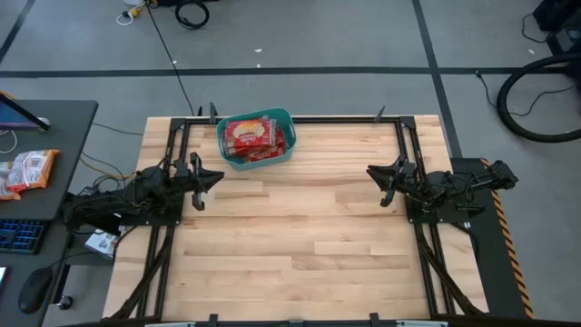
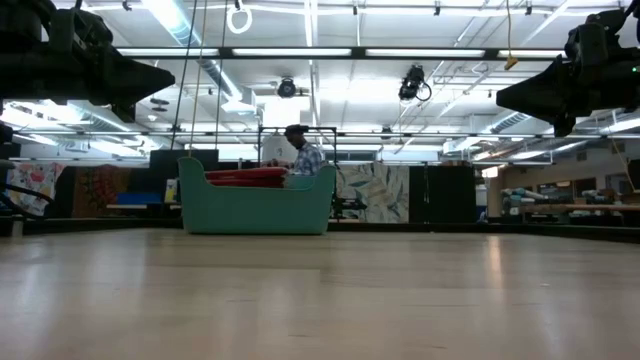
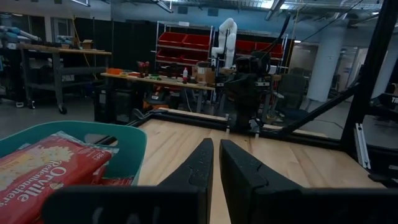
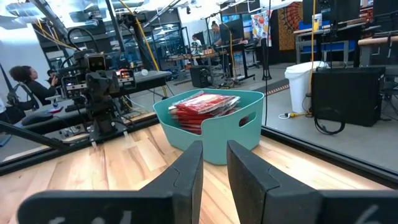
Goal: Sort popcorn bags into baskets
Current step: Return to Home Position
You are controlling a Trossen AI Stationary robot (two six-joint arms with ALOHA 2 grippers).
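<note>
Pale wood-plank table (image 1: 300,227), bare across its middle; grey workshop floor around it. Teal plastic basket (image 1: 257,139), round-cornered, at the far edge, heaped with glossy red popcorn bags (image 1: 252,134). Left gripper (image 1: 198,178) nearly closed, empty; right gripper (image 1: 385,182) slightly parted, empty.

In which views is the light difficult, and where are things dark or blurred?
Low view: bright ceiling strip lights leave both arms as black silhouettes, and the wooden table reflects a pale sheen. Left wrist view: the red popcorn bags in the teal-blue plastic tub are close and soft. High view: even light, soft shadows.
</note>
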